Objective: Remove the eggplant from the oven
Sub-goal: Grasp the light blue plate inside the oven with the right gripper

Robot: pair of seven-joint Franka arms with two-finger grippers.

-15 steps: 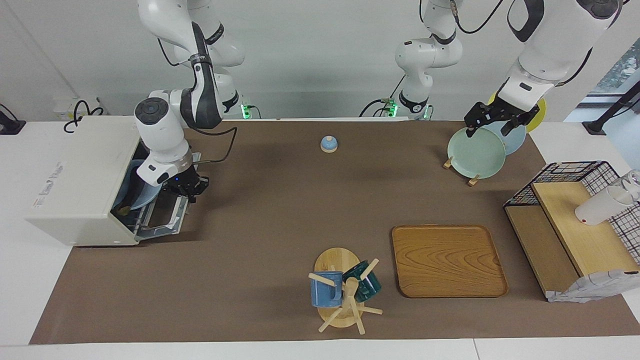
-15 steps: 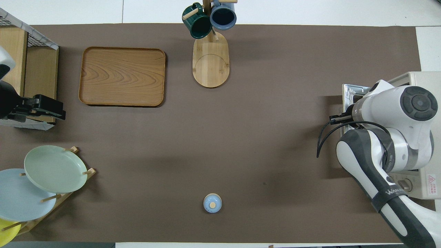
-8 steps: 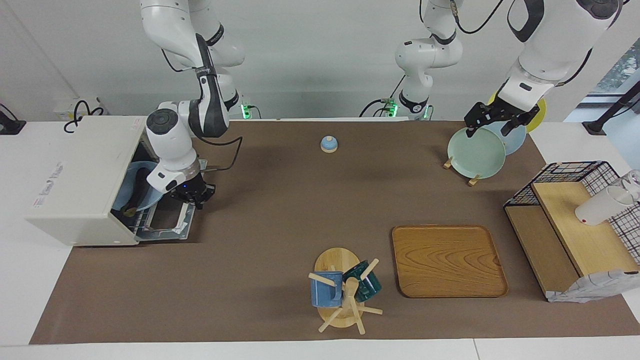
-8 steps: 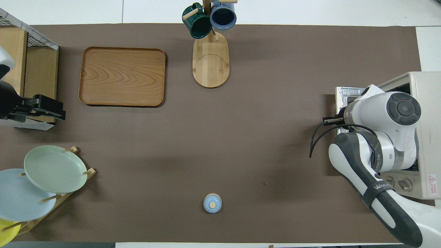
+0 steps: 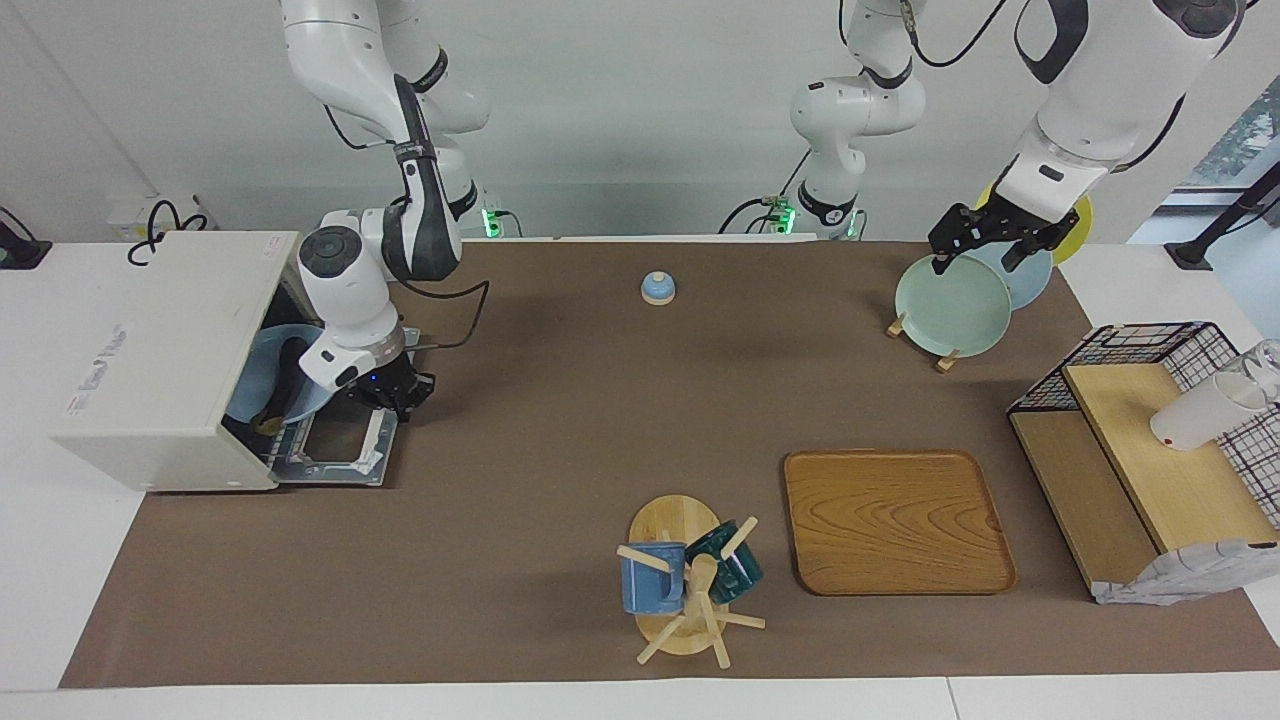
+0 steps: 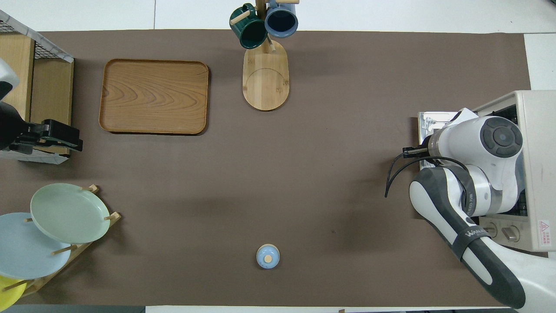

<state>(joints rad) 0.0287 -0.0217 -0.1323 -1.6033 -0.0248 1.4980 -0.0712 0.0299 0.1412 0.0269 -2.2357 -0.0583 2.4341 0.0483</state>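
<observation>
The off-white oven (image 5: 150, 350) stands at the right arm's end of the table, also in the overhead view (image 6: 536, 126). Its door (image 5: 335, 450) lies folded down almost flat on the mat. Inside, the dark eggplant (image 5: 288, 378) lies on a light blue plate (image 5: 258, 385). My right gripper (image 5: 395, 393) is low at the door's handle edge and is shut on nothing, pressing the door down; in the overhead view the arm hides it. My left gripper (image 5: 985, 245) waits open and empty, up in the air over the plate rack.
A rack with a green plate (image 5: 950, 305) and a wire-and-wood shelf (image 5: 1150, 450) with a white cup (image 5: 1200, 415) stand at the left arm's end. A wooden tray (image 5: 895, 520), a mug tree (image 5: 690, 580) and a small blue bell (image 5: 657, 288) stand mid-table.
My right gripper has moved away from the oven and down, and the door has swung from half open to almost flat. The eggplant and plate now show. The left arm has not moved.
</observation>
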